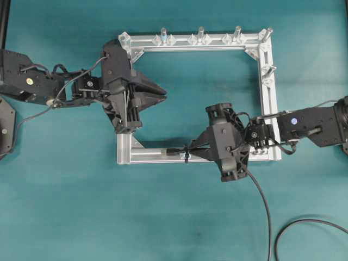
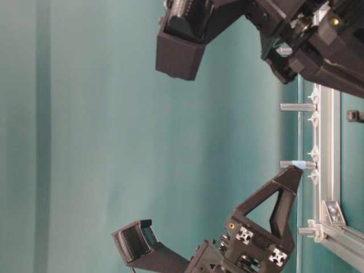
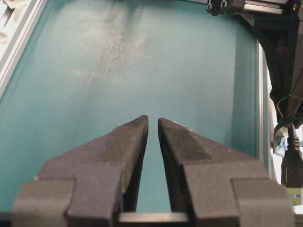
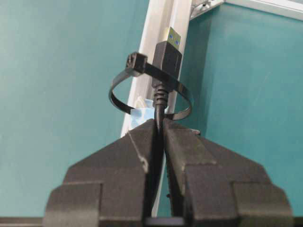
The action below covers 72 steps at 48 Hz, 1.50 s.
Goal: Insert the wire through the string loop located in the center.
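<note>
The string loop (image 1: 186,154) stands on the near bar of the aluminium frame (image 1: 149,158). In the right wrist view the loop (image 4: 115,98) is a black ring with a pale blue spot at its foot. My right gripper (image 1: 198,148) (image 4: 159,122) is shut on the wire (image 4: 160,101) just behind its plug. The plug (image 4: 167,56) lies inside the ring, with its yellowish tip beyond the far band. From overhead the plug (image 1: 169,151) shows left of the loop. My left gripper (image 1: 164,93) (image 3: 152,119) is slightly open and empty, above the mat inside the frame.
The wire's slack (image 1: 263,202) trails from the right gripper to the front right and curls on the teal mat. Upright silver pegs (image 1: 200,33) line the frame's far bar and right bar. The right arm lies across the frame's right bar (image 1: 267,103).
</note>
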### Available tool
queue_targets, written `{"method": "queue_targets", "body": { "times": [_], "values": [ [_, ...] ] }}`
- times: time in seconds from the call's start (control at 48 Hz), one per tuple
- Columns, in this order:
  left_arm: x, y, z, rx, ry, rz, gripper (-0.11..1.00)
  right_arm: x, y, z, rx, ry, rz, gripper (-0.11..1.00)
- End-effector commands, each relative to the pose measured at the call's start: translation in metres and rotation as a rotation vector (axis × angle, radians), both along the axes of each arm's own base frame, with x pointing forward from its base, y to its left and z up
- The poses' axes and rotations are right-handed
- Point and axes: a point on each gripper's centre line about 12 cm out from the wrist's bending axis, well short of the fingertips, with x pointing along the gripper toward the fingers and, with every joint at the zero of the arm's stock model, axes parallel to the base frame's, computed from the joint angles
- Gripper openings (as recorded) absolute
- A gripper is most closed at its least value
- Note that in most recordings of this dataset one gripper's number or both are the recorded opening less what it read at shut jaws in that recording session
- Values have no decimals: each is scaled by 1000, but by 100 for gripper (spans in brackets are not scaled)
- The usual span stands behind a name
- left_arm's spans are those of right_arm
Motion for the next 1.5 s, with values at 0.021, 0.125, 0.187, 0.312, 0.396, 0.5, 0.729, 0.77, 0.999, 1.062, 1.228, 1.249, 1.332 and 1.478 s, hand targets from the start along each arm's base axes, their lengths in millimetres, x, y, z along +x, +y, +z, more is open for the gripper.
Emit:
{"method": "queue_targets", "body": {
  "times": [0.021,0.125,0.187,0.312,0.396,0.5,0.729,0.77,0.999,1.062,1.228,1.249,1.332,1.478],
  "values": [
    [1,-2,12,1,-37,-5,20,6,-1,12,3,-43,-2,7],
    [2,-3,12,1,-36,-8,20,6,0,12,3,-41,0,7],
    [2,-6,12,-1,-36,-15,20,7,-1,12,3,-44,-2,7],
    [4,-17,13,-1,-36,-46,20,6,0,12,3,-43,0,7],
    [5,-30,14,-3,-31,-80,20,6,-1,12,3,-43,-2,7],
    [6,-48,13,-5,-22,-130,20,6,0,12,2,-43,1,7],
    [2,-87,10,-8,18,-239,20,7,0,13,2,-54,1,7],
    [1,-92,9,-8,27,-252,20,7,0,13,2,-55,1,7],
    [-2,-106,6,-8,58,-292,20,7,0,13,1,-55,2,7],
    [-2,-107,7,-8,58,-295,20,7,0,13,2,-55,1,7],
    [-2,-108,7,-8,57,-297,20,7,0,13,1,-55,3,7],
    [-2,-107,7,-8,57,-295,20,7,0,13,2,-55,2,7],
    [-2,-108,7,-8,57,-297,20,7,0,13,1,-55,3,7],
    [-2,-107,7,-7,58,-294,20,7,0,13,0,-55,4,7]
  ]
}}
